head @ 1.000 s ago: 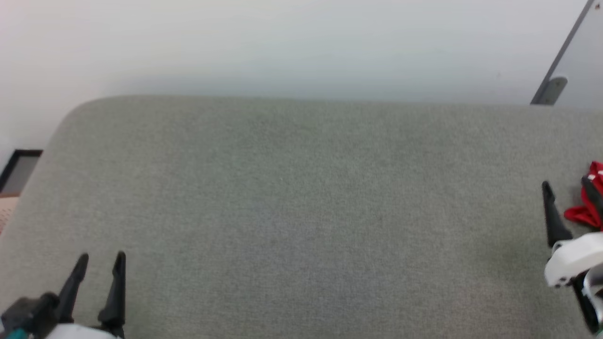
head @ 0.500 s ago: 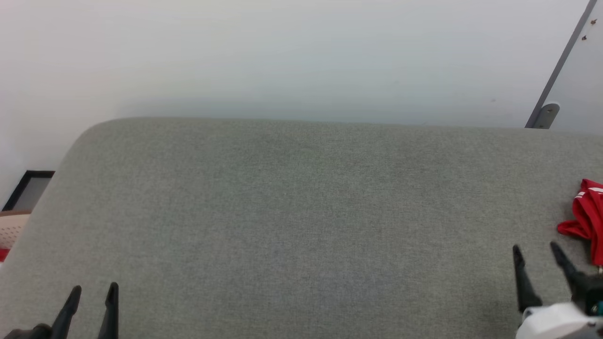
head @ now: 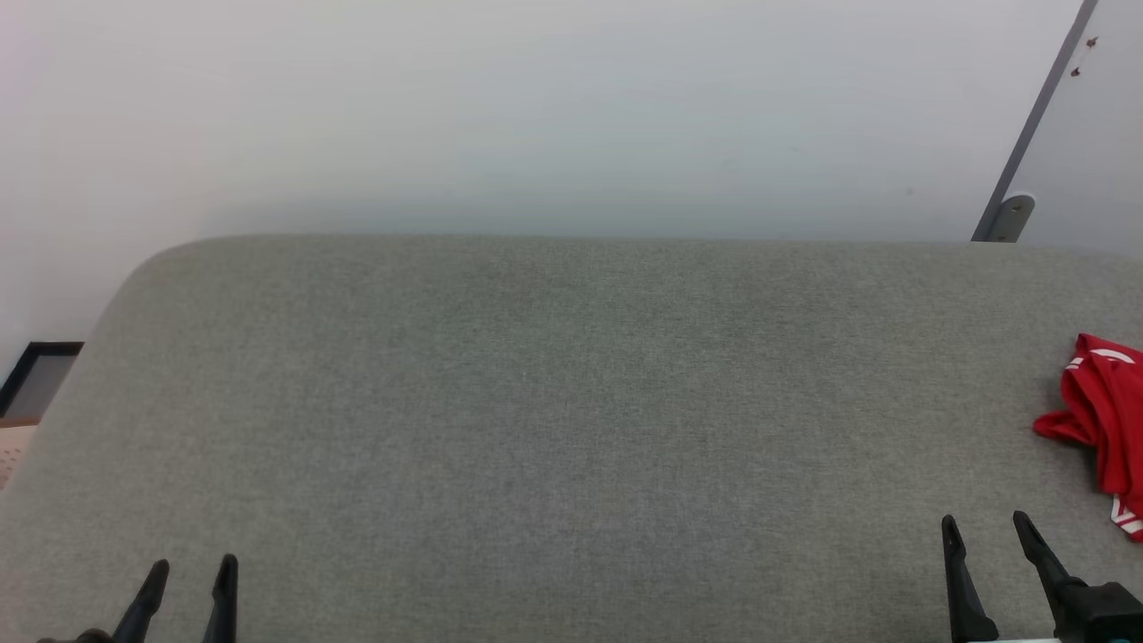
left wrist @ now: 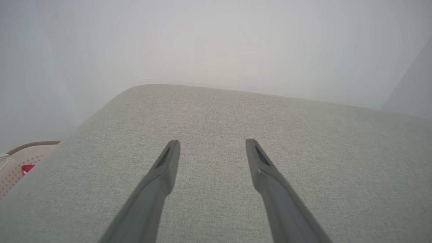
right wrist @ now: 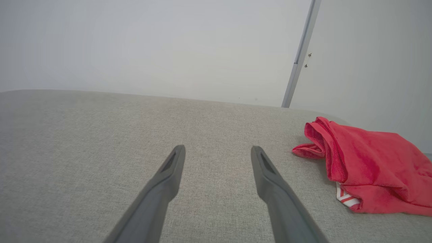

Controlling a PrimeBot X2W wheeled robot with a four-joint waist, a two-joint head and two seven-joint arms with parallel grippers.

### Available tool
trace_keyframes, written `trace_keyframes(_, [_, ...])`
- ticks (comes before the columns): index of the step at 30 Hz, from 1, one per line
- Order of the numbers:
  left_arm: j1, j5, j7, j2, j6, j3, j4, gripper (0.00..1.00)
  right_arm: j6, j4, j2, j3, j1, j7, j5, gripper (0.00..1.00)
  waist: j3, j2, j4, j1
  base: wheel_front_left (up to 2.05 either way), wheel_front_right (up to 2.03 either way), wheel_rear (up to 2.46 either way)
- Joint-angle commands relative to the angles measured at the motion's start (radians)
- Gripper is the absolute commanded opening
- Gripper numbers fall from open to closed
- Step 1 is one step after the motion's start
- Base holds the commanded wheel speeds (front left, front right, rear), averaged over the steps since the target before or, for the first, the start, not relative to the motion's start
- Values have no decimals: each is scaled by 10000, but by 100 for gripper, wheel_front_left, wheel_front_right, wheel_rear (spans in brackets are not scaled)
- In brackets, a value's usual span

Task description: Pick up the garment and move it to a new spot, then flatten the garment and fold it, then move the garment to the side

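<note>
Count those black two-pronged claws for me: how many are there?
2. The left gripper sits at the lower left of the head view, the right gripper at the lower right, near the red garment; both hang open and empty over the grey cushion.

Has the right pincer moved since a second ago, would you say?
Yes: the right pincer has drawn back toward the robot, away from the garment.

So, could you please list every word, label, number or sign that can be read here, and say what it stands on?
None can be read.
The red soft T-shirt, bunched on the grey fabric surface: only red-and-white stripe trim and a white curved mark, too partial to read.
The pale wall, left gripper and right gripper: no writing.
</note>
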Motion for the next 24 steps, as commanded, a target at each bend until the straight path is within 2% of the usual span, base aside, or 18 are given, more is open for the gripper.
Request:
trace_keyframes(1, [58, -21, -7, 18, -21, -5, -9, 100, -22, -115, 42, -17, 124, -44, -87, 100, -1, 0, -30, 0, 0, 0, 0])
trace_keyframes(24, [94, -101, -7, -200, -21, 116, -157, 100, -22, -963, 224, 29, 380, -47, -434, 100, -35, 0, -106, 0, 0, 0, 0])
